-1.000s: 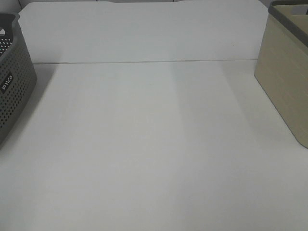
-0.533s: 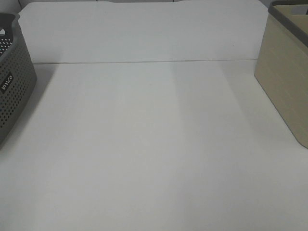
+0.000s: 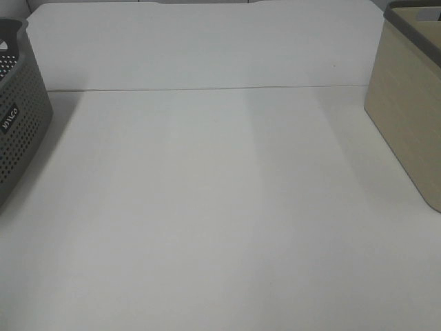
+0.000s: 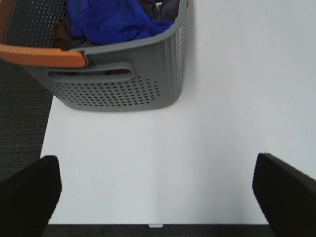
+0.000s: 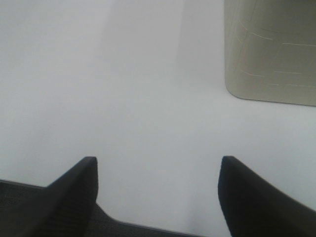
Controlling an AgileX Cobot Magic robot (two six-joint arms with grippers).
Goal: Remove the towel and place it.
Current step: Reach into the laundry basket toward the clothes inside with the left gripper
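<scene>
While the left gripper (image 4: 158, 192) hangs with its fingers (image 4: 29, 197) spread wide and nothing between them, bare table (image 4: 222, 108) shows in the gap, with the table edge just behind the tips. Ahead of these fingers, past a strip of table, sits the grey basket (image 4: 123, 84). It is perforated, has a slot handle in the wall facing the gripper, and sits off toward one finger's side rather than centred on the gap. Inside it lies the towel (image 4: 111, 19), a bunched blue heap reaching about rim level, well ahead of the fingertips and untouched. Dark clothes (image 4: 61, 32) sit beside it in the same basket, mostly hidden. An orange strip (image 4: 42, 55) lies along the rim nearest the gripper; can't tell what it is. Dark floor (image 4: 19, 113) shows past the table side next to the basket. The right gripper (image 5: 158, 192) has its fingers (image 5: 74, 192) apart too, empty, over the table near its edge, with white surface between them. Ahead and off toward one finger's side stands the beige basket (image 5: 271, 54), with a rounded corner and faint lines on its wall, clear of the fingers; its inside is hidden. In the high view the grey basket is at the left edge and the beige basket at the right, well apart with table between, and a seam (image 3: 207, 89) crosses the table.
</scene>
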